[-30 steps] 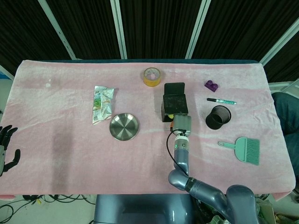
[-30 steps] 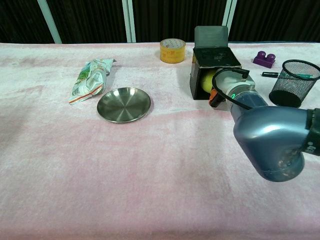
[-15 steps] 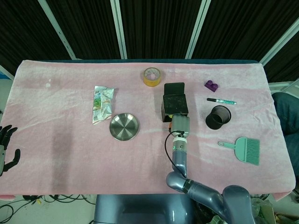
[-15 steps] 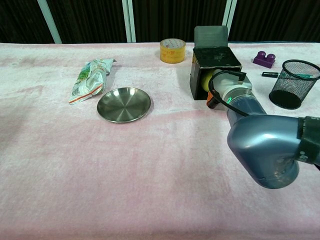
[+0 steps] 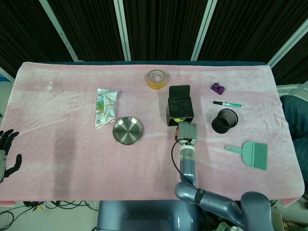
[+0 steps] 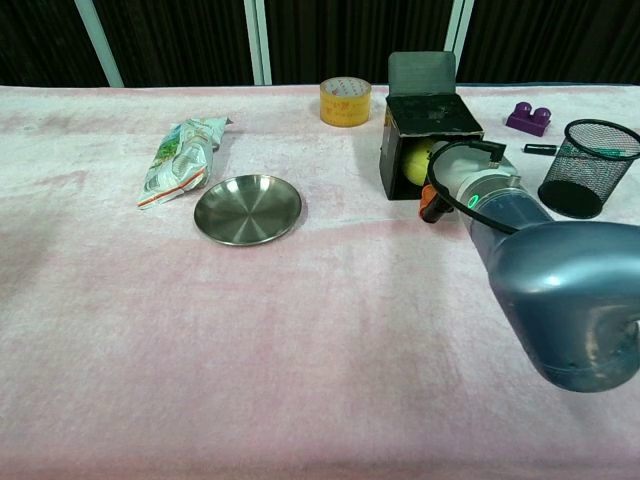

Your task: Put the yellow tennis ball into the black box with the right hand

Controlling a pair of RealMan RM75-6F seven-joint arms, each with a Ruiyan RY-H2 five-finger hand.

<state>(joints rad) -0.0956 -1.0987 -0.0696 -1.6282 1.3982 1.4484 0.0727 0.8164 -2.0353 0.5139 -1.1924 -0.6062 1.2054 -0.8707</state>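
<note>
The robot's right hand [image 5: 185, 129] sits at the open front of the black box [image 5: 180, 109], its fingers hidden behind wrist and forearm, so whether it grips or has let go cannot be told. The yellow tennis ball [image 6: 415, 164] shows just ahead of the hand, inside the box mouth, so the placing step looks all but done; the next move, by that reading, calls for releasing the ball if it is held and drawing the hand straight back without dragging the ball out or nudging the box. Beyond the box lies a roll of yellow tape [image 5: 156, 79]; to the hand's right stand a black mesh cup [image 6: 587, 166], a marker [image 5: 228, 104], a purple block [image 5: 218, 88] and a green brush [image 5: 251, 154]; to its left, a steel dish [image 5: 128, 130] and a snack packet [image 5: 105, 107]. None blocks a retreat over the pink-covered desk [image 5: 72, 159]. The left hand [image 5: 6, 154] hangs off the desk edge, fingers apart, empty.
</note>
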